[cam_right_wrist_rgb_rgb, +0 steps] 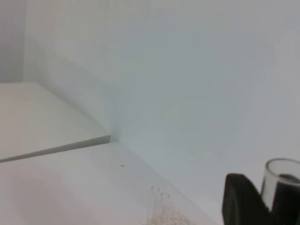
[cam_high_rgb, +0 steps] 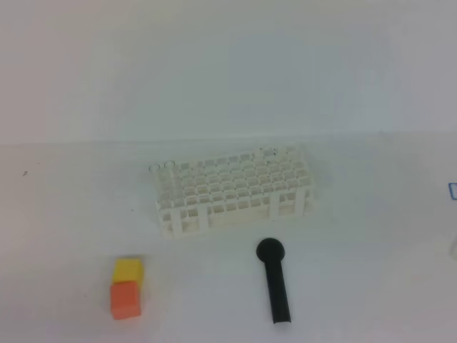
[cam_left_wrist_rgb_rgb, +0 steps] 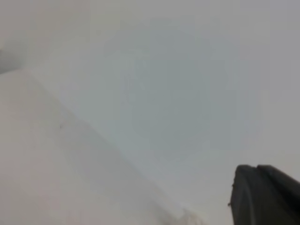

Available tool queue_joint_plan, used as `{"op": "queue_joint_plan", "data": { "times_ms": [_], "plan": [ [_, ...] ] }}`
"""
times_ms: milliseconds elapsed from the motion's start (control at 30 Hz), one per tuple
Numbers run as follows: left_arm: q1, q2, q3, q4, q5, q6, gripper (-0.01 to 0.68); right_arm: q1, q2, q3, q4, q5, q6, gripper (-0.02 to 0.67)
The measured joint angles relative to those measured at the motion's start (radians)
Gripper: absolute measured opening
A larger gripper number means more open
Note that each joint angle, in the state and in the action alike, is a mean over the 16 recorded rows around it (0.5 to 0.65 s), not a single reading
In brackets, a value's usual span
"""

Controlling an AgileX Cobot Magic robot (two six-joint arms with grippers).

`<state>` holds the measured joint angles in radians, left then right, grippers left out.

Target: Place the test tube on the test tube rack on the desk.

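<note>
The white test tube rack [cam_high_rgb: 232,189] stands in the middle of the white desk [cam_high_rgb: 71,214]. Small clear round rims [cam_high_rgb: 163,166] show at its back left corner. In the right wrist view my right gripper [cam_right_wrist_rgb_rgb: 274,197] holds the clear test tube [cam_right_wrist_rgb_rgb: 282,174] upright between dark fingers [cam_right_wrist_rgb_rgb: 239,201], with its open rimmed end up. The rack shows faintly low in that view [cam_right_wrist_rgb_rgb: 161,216]. In the left wrist view only one dark finger [cam_left_wrist_rgb_rgb: 262,197] of my left gripper shows at the lower right. Neither gripper shows in the exterior high view.
A black cylinder with a round head [cam_high_rgb: 275,279] lies in front of the rack. A yellow block [cam_high_rgb: 128,269] and an orange block [cam_high_rgb: 125,299] sit touching at the front left. A white wall rises behind the desk.
</note>
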<state>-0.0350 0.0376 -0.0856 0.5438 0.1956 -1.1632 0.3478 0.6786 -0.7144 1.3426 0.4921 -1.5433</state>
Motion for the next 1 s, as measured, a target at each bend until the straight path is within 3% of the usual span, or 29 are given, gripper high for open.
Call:
{"op": "queue_joint_plan", "data": {
  "times_ms": [300, 767, 1000],
  "plan": [
    [0.030, -0.066, 0.101, -0.029, -0.126, 0.000, -0.001, 0.000, 0.002, 0.000, 0.000, 0.004, 0.074, 0.119],
    [-0.013, -0.063, 0.117, -0.114, 0.129, 0.001, -0.001, 0.000, 0.006, 0.000, 0.000, 0.037, 0.167, 0.119],
    [-0.018, -0.063, 0.117, -0.151, 0.169, -0.003, -0.001, 0.000, 0.006, 0.000, 0.000, 0.044, 0.194, 0.119]
  ]
}}
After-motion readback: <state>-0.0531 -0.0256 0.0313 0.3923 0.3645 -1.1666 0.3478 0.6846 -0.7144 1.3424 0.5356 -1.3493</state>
